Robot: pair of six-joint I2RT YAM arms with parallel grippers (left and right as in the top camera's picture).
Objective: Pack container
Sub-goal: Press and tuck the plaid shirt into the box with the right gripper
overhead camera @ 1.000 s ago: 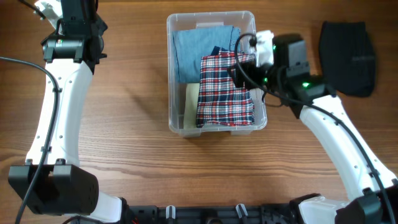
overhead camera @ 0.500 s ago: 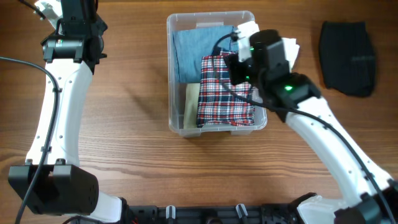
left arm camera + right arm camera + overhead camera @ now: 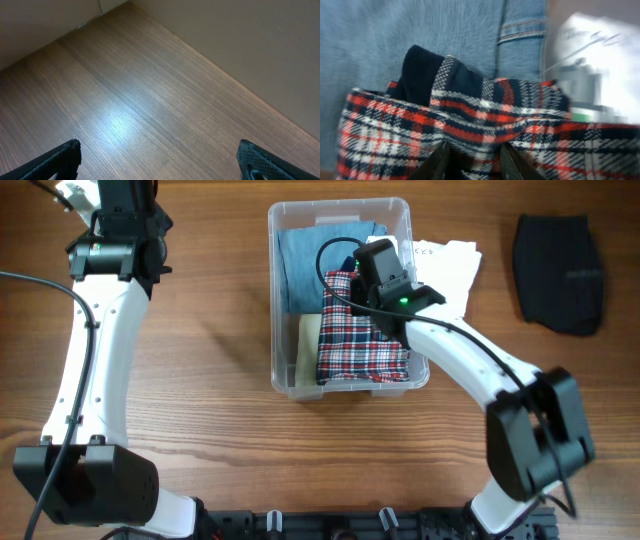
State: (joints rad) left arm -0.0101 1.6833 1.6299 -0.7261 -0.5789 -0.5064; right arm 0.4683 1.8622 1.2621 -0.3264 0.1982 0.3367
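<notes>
Wide wooden tabletop (image 3: 200, 380), and on it the container (image 3: 271, 300), sitting right under the right fingers (image 3: 445, 157) and well apart from the left fingers (image 3: 62, 157).

What's packed? A denim piece (image 3: 315, 265) lies flat in the bin just beyond the right fingers. A plaid piece (image 3: 355, 340) is directly beneath and between them, overlapping the denim's near edge. A pale item (image 3: 305, 345) shows under the plaid, off to one side of those fingers. So at least three things are inside, and the bin looks fairly full across its floor.

What's left? A black garment (image 3: 558, 272) lies on the bare wood, well apart from the right fingers and outside the bin. A white piece (image 3: 445, 265) lies nearer, just past the bin's wall. I'd call the job well along but not finished, with those two to come in.

The right fingers are set close together with plaid cloth bunched between them. Whether they actually bite the fabric or only press into it, I cannot tell; it reads as tucking or settling that fold. The left fingers are spread wide over plain wood and hold nothing.
</notes>
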